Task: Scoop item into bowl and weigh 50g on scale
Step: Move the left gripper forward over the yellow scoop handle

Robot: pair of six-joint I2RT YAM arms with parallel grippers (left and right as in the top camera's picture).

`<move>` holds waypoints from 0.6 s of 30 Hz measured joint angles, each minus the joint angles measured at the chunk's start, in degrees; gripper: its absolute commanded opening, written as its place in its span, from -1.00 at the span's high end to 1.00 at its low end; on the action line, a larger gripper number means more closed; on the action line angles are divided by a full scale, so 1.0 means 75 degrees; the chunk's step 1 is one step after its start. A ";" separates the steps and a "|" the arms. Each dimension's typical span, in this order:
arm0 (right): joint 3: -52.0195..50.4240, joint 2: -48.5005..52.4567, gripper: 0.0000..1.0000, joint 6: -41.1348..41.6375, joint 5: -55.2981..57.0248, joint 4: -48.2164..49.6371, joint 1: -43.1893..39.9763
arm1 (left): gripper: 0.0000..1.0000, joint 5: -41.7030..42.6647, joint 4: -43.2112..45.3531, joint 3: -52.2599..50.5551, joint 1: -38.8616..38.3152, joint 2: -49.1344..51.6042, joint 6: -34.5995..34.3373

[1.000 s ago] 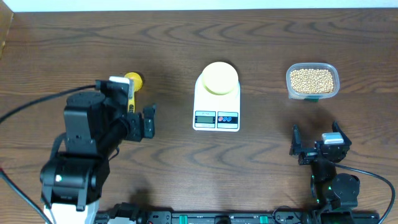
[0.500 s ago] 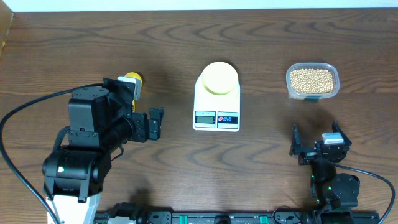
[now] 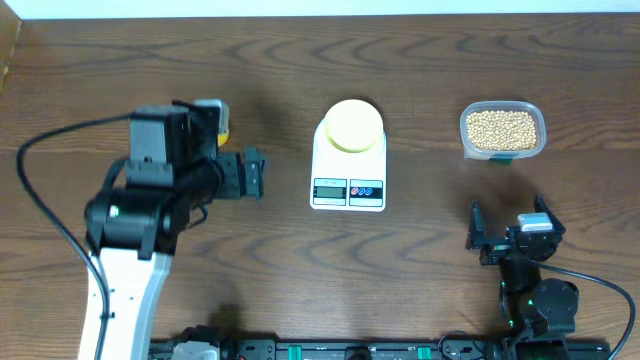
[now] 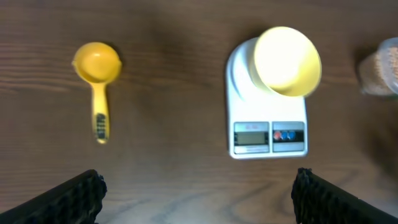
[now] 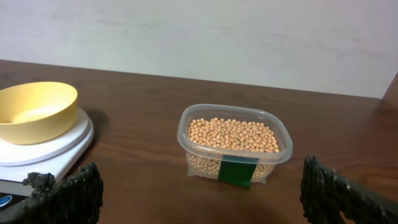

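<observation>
The tan beans [image 3: 502, 128] fill a clear plastic tub [image 5: 233, 165] at the back right. The pale yellow bowl [image 3: 352, 125] sits on top of the white scale [image 3: 348, 190] at the table's middle. A yellow scoop [image 4: 97, 68] lies left of the scale, mostly covered by my left arm in the overhead view. My left gripper [image 3: 252, 175] hovers open between scoop and scale, holding nothing; in the left wrist view its fingertips [image 4: 81, 193] frame bare table. My right gripper [image 3: 510, 222] rests open near the front right, facing the tub [image 3: 502, 152], nothing between its fingers.
A white wall runs along the table's far edge [image 5: 199, 68]. Cables [image 3: 40, 200] loop from the left arm's base. The arm mounts sit along the front edge [image 3: 330, 350].
My left arm has swung toward the far side and slightly right, now covering most of the scoop in the overhead view. The right arm has stayed still.
</observation>
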 measured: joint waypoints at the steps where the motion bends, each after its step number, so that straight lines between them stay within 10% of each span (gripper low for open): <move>1: 0.0000 0.0000 -0.99 0.0000 0.0003 0.0000 0.0000 | -0.95 -0.0125 -0.0064 0.0198 0.0000 0.0128 -0.0017; 18: 0.0000 0.0000 -0.99 0.0000 0.0003 0.0000 0.0000 | -0.95 -0.1157 -0.0207 0.1734 0.1454 0.1693 0.0356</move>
